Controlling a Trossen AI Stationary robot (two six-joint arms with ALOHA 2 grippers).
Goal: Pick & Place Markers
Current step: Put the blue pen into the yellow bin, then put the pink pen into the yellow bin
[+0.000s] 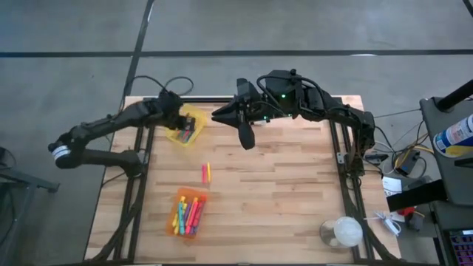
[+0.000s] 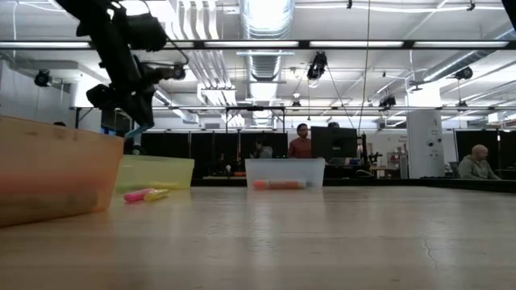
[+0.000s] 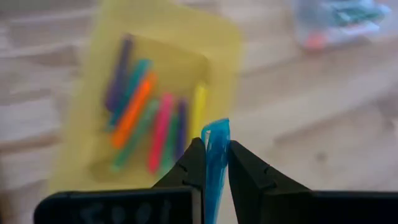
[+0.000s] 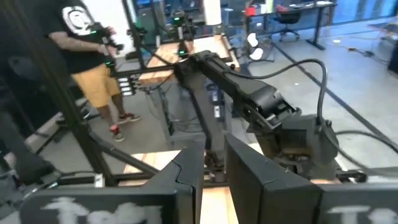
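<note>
My left gripper (image 3: 216, 163) hangs over the yellow bin (image 1: 185, 131), shut on a blue marker (image 3: 216, 140). Several markers (image 3: 146, 118) in purple, teal, orange, pink, green and yellow lie on that bin's floor. The low view shows this gripper (image 2: 137, 129) above the yellow bin (image 2: 157, 171). Two loose markers (image 1: 205, 172), one pink and one yellow, lie on the table's middle. The orange bin (image 1: 188, 214) near the front holds several more markers. My right gripper (image 1: 247, 139) is raised high over the far middle of the table, shut (image 4: 214, 177) and with nothing in it. My left gripper pinches the blue marker between its two fingers. The marker lies along the fingers, and its free end (image 3: 216, 129) sticks out past the fingertips. The fingers slant down from the table's left side. The marker is lifted clear, above the yellow bin's edge.
A clear bin (image 2: 284, 173) with an orange marker in it stands on the far part of the table; it also shows in the left wrist view (image 3: 339, 18). A round clear object (image 1: 342, 233) sits at the front right corner. People stand in the room beyond the table.
</note>
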